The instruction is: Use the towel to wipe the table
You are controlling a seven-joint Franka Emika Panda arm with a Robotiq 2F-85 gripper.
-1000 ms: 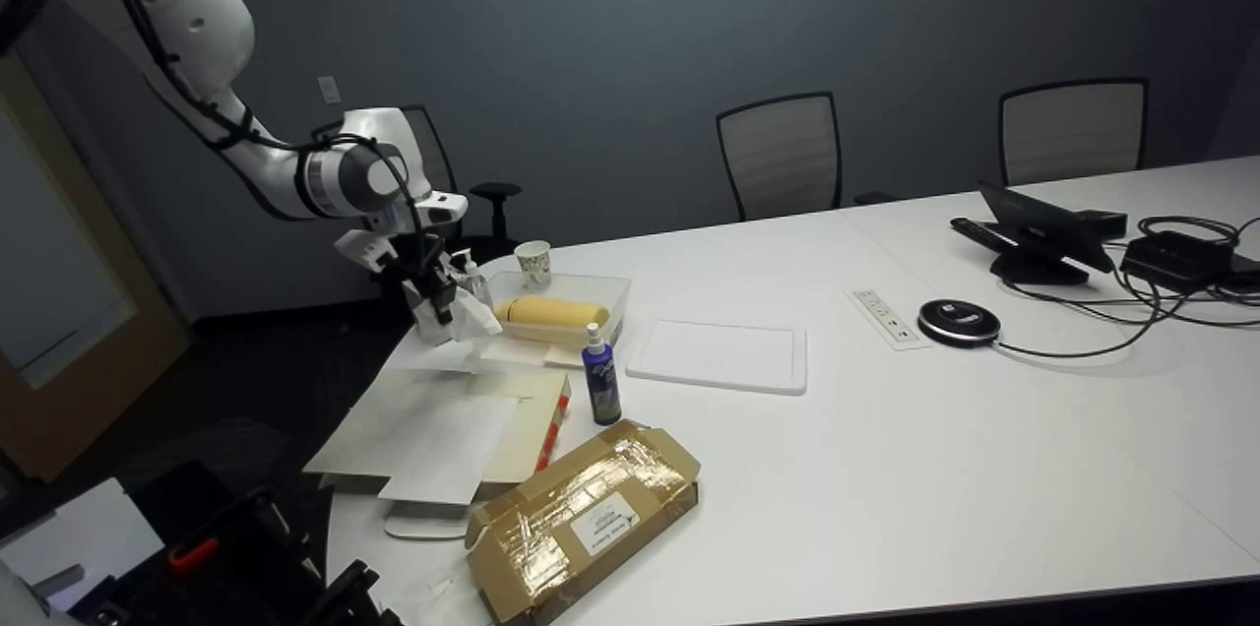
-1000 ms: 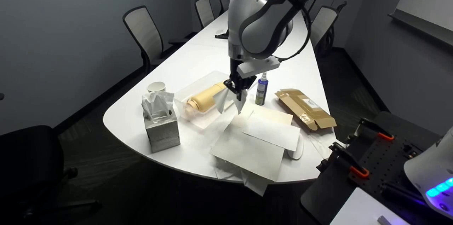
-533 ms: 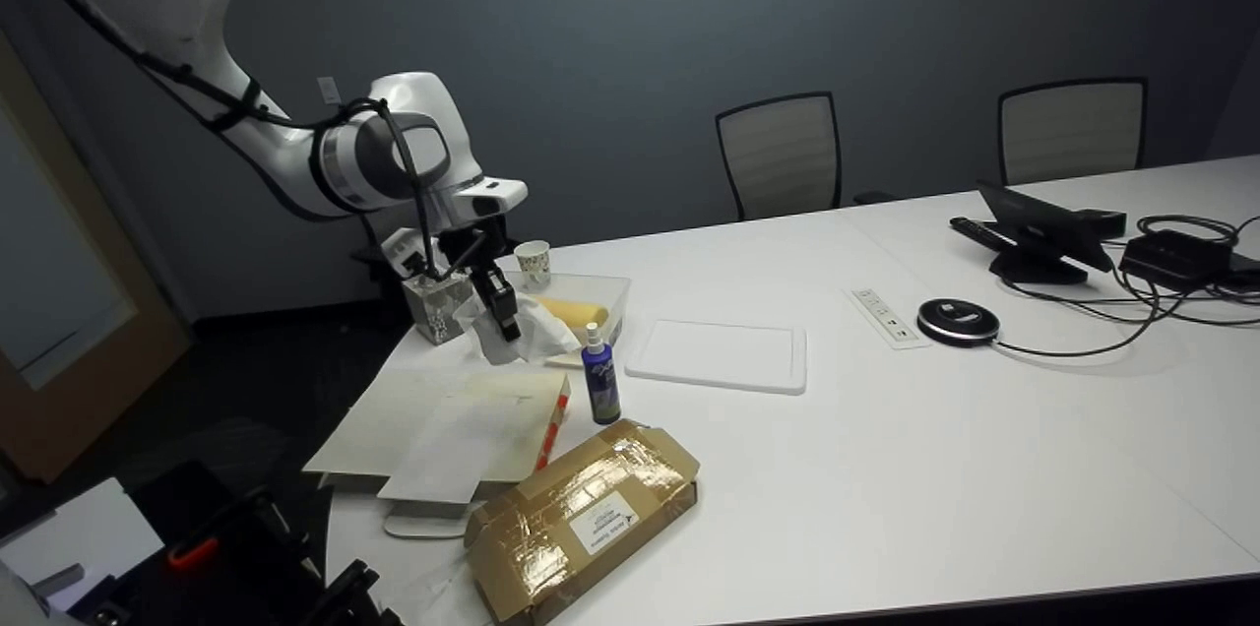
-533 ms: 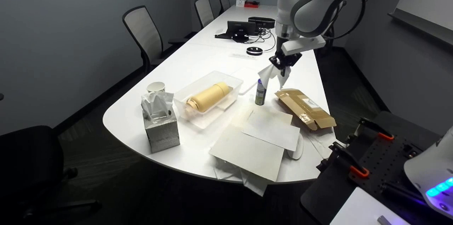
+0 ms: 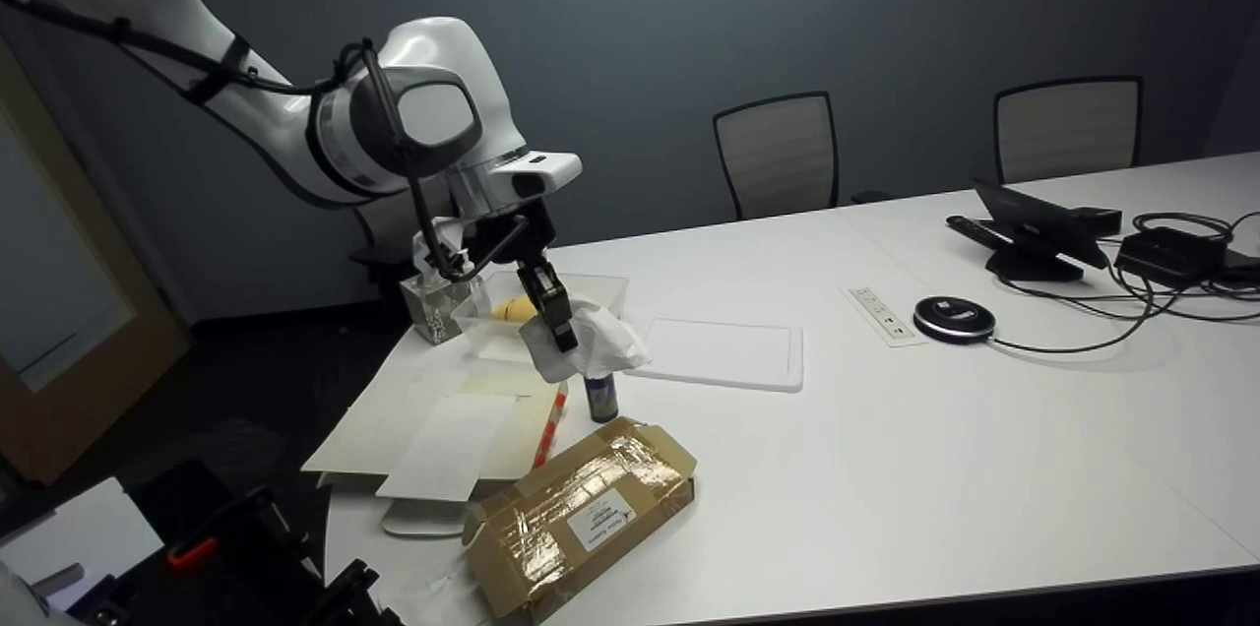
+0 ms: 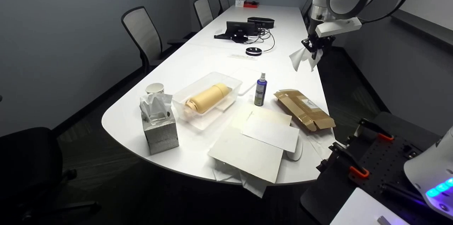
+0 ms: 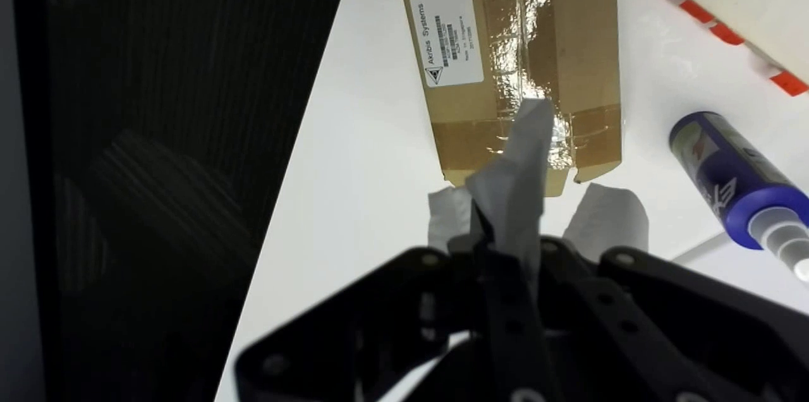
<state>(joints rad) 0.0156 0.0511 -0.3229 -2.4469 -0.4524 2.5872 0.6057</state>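
Note:
The towel, a white tissue-like sheet (image 5: 612,343), hangs from my gripper (image 5: 563,343) in both exterior views. The gripper (image 6: 314,54) is shut on it, and its loose ends (image 6: 300,57) flare out on either side. In the wrist view the towel (image 7: 515,177) sticks up from between the closed fingertips of the gripper (image 7: 499,250), with more folds to each side. The white table (image 5: 886,478) lies below; the towel appears held above it, apart from its surface. The table (image 7: 335,168) shows its long edge at the left of the wrist view.
A blue spray bottle (image 6: 260,92) and a cardboard box (image 6: 304,108) stand close by. Papers and folders (image 6: 247,154), a clear bin (image 6: 226,103) with a yellow bottle (image 6: 208,98), a tissue box (image 6: 162,136) and a cup (image 6: 155,88) share this end. A flat white lid (image 5: 724,353) lies further along.
My gripper has carried the towel from over the clear bin, past the spray bottle, toward the table's long edge beyond the cardboard box. It stays shut. The things on the table have not moved.

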